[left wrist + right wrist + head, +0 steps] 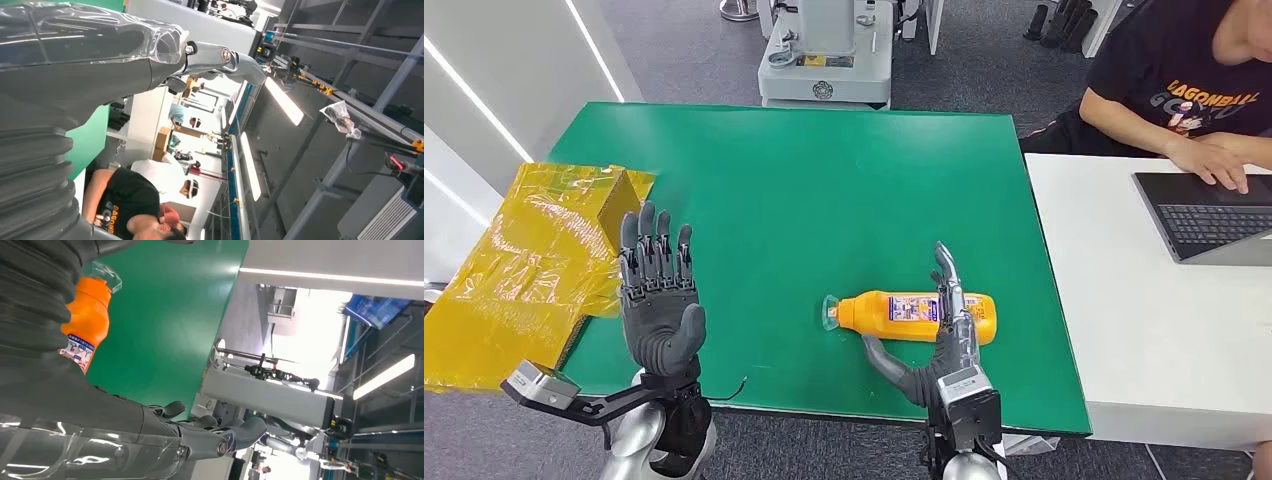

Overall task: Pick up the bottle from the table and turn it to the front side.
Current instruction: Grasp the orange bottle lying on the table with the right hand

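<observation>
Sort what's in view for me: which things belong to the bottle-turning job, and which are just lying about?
Job:
- orange bottle, lying on its side on the green table
- right hand, raised clear of the bottle
- left hand, raised, holding nothing

Lying about:
- yellow plastic bags at the table's left edge
- laptop on the white table, with a person typing

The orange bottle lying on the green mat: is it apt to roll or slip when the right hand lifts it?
The bottle lies on its side and looks round, so a nudge could probably roll it across the mat. Its glossy body may be slippery. A grip around its middle should limit tipping.
</observation>
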You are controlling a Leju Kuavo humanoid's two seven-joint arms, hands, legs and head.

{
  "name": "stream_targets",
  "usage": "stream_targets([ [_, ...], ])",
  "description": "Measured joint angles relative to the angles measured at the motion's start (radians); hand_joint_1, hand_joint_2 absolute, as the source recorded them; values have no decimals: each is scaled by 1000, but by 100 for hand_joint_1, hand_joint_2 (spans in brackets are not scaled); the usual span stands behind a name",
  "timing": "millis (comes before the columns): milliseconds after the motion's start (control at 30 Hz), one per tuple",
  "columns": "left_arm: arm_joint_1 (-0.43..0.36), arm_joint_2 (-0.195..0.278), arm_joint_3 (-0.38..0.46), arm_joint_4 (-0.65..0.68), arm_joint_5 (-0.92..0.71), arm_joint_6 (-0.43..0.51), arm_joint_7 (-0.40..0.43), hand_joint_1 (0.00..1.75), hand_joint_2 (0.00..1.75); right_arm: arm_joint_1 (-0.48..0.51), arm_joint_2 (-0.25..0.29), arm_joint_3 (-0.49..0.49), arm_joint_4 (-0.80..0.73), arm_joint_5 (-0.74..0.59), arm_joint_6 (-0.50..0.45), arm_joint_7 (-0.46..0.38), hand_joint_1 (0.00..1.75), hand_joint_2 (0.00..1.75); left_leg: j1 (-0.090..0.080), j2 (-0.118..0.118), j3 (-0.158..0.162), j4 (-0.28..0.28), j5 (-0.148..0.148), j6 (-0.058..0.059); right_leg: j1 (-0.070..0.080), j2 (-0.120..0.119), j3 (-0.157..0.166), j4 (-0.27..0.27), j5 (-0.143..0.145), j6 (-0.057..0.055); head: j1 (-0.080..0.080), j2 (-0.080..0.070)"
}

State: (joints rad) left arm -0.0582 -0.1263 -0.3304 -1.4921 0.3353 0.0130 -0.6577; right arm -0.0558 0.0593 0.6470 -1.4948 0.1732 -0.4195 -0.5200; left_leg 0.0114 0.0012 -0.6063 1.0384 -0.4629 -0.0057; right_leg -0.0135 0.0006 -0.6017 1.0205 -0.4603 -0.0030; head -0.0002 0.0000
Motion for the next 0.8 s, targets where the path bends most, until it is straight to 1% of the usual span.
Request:
stream_targets([
  [67, -2, -1, 0, 2, 0, -2, 0, 0, 175, -10, -7, 0, 0, 63, 31, 53, 0, 175, 0, 0, 0, 0, 0, 0, 0, 0, 0, 0, 0, 0, 0, 0],
  [133, -7, -2, 0, 7, -2, -11, 0, 0, 175, -33, -22, -1, 1, 199, 91, 137, 0, 175, 0, 0, 0, 0, 0, 0, 0, 0, 0, 0, 0, 0, 0, 0],
  [167, -10, -3, 0, 11, -3, -17, 0, 0, 175, -46, -31, -3, 1, 267, 120, 165, 0, 175, 0, 0, 0, 0, 0, 0, 0, 0, 0, 0, 0, 0, 0, 0],
  [233, -13, -5, 0, 16, -4, -24, 0, 0, 175, -63, -42, -7, 1, 349, 158, 191, 0, 175, 0, 0, 0, 0, 0, 0, 0, 0, 0, 0, 0, 0, 0, 0],
  [333, -14, -5, 0, 17, -4, -26, 0, 0, 175, -67, -44, -8, 0, 361, 165, 195, 0, 175, 0, 0, 0, 0, 0, 0, 0, 0, 0, 0, 0, 0, 0, 0],
  [400, -17, -7, 0, 25, -4, -32, -1, 0, 175, -99, -63, -20, 0, 419, 221, 229, 0, 175, 0, 0, 0, 1, 0, 0, 0, 0, 0, 0, 1, 0, 0, 0],
  [467, -20, -10, 0, 36, -5, -49, -1, 0, 175, -194, -118, -34, 15, 510, 364, 310, 0, 175, 0, 1, 0, 1, 1, 0, 0, 1, 0, 0, 1, 0, 0, 0],
  [533, -20, -10, 0, 41, -7, -67, 0, 0, 175, -302, -176, -35, 52, 543, 486, 354, 0, 175, 0, 1, 0, 1, 1, 1, 0, 1, 0, 0, 1, 0, 0, 0],
  [600, -19, -10, 1, 41, -11, -79, 2, 0, 175, -381, -217, -34, 99, 533, 554, 352, 0, 175, 0, 0, 0, 1, 1, 1, 0, 0, 1, 0, 1, 0, 0, 0],
  [667, -18, -10, 1, 41, -13, -87, 4, 0, 175, -452, -255, -28, 146, 518, 635, 367, 0, 175, 0, 0, 0, 2, 1, 1, 0, -1, 1, 0, 2, 0, 0, 0],
  [800, -18, -9, 1, 41, -9, -97, 8, 0, 175, -571, -325, 15, 222, 489, 784, 390, 0, 175, 0, -1, -1, 2, 2, 1, 0, -2, 1, 0, 2, 1, 0, 0],
])
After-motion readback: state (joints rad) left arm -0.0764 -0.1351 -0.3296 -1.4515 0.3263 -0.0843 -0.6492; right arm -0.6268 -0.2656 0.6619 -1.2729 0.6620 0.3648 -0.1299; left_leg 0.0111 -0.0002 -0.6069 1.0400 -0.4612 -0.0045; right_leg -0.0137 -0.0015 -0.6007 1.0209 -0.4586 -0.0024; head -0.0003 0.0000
